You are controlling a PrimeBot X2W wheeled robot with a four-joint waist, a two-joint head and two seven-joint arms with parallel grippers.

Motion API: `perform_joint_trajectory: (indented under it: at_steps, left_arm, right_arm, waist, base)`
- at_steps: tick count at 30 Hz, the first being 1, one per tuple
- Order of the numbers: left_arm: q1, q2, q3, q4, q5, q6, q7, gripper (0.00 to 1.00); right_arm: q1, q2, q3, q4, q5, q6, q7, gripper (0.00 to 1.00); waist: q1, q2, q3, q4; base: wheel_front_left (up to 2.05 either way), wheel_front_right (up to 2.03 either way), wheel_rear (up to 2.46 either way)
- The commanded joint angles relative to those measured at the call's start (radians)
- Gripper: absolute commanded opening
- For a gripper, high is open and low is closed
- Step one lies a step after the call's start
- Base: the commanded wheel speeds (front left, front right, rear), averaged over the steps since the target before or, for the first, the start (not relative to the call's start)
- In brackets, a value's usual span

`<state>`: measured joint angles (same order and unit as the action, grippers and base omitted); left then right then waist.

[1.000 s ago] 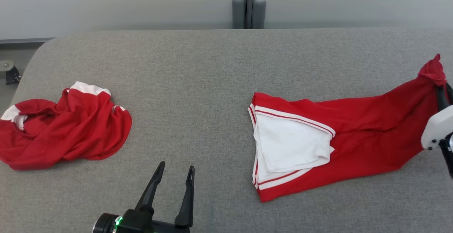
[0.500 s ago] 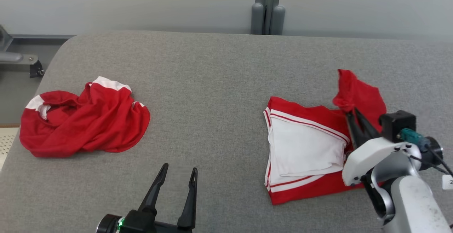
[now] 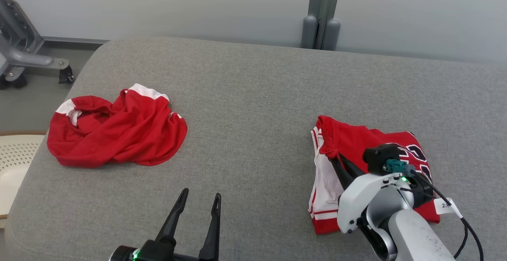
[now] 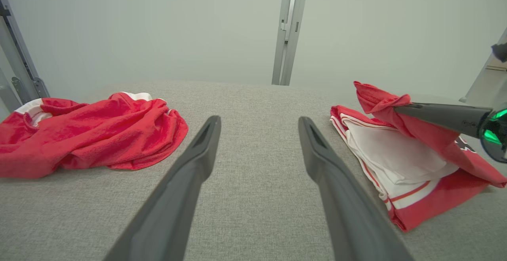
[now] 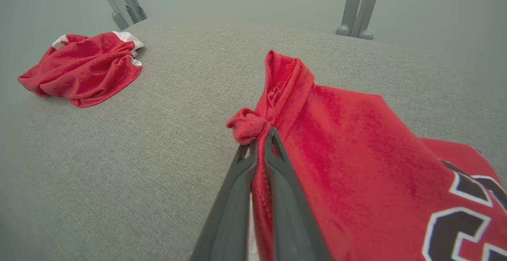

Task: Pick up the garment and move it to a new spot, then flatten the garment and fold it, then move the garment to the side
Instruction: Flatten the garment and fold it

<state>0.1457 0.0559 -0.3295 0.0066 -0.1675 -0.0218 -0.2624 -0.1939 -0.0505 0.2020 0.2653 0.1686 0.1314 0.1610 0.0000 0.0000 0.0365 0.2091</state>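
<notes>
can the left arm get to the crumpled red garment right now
Probably yes: the left claw is open and empty, and only bare grey padding lies between it and the crumpled red garment to its left. How far the arm stretches can't be judged.

Two tapering dark grey fingers (image 3: pixel 172 215) seen on the left gripper (image 3: pixel 200 194), green light (image 3: pixel 135 255) set in its black base, right gripper (image 3: pixel 336 158) fingered alike, white wrist shell (image 3: pixel 362 197), black camera block (image 3: pixel 380 156) fitted with a teal plug (image 3: pixel 394 166), black cable (image 3: pixel 467 229) tagged with a white label (image 3: pixel 447 205), pale forearm (image 3: pixel 416 239)
</notes>
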Motion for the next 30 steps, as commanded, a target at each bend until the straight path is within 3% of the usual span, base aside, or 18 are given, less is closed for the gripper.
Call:
perform_joint_trajectory:
  at_steps: [1, 3, 9, 15, 25, 30]
  left_arm:
    - [0.016, 0.0, 0.003, -0.002, 0.007, -0.001, -0.003, 1.0]
    - [0.02, -0.001, 0.006, -0.003, 0.006, 0.001, -0.003, 1.0]
    - [0.028, -0.003, 0.008, -0.002, -0.005, 0.005, -0.003, 1.0]
    - [0.034, -0.004, 0.02, 0.002, -0.016, 0.016, -0.003, 1.0]
    - [0.052, -0.004, 0.082, -0.004, -0.04, 0.037, -0.003, 1.0]
    - [0.07, -0.004, 0.126, -0.003, -0.053, 0.042, -0.003, 1.0]
  right_arm:
    - [-0.011, -0.001, 0.014, 0.006, 0.019, -0.002, 0.003, 0.02]
    - [-0.013, -0.001, 0.027, 0.001, 0.038, -0.002, 0.004, 1.0]
    - [-0.014, -0.001, 0.015, -0.093, 0.066, -0.002, -0.051, 1.0]
    - [0.015, -0.006, -0.079, -0.166, 0.031, -0.001, -0.13, 1.0]
    - [0.099, -0.096, -0.162, -0.042, 0.065, -0.002, -0.356, 1.0]
    - [0.127, -0.129, -0.109, 0.006, 0.085, -0.001, -0.421, 1.0]
  waist:
    - [0.0, 0.0, 0.001, 0.0]
    - [0.0, 0.0, 0.002, -0.003]
    - [0.0, 0.0, -0.004, -0.038]
    - [0.0, 0.0, -0.027, -0.096]
    - [0.0, 0.0, -0.079, -0.205]
    - [0.0, 0.0, -0.11, -0.253]
  base:
    - [0.0, 0.0, 0.0]
    - [0.0, 0.0, 0.0]
    - [0.0, 0.0, 0.0]
    - [0.0, 0.0, 0.0]
    - [0.0, 0.0, 0.0]
    - [0.0, 0.0, 0.0]
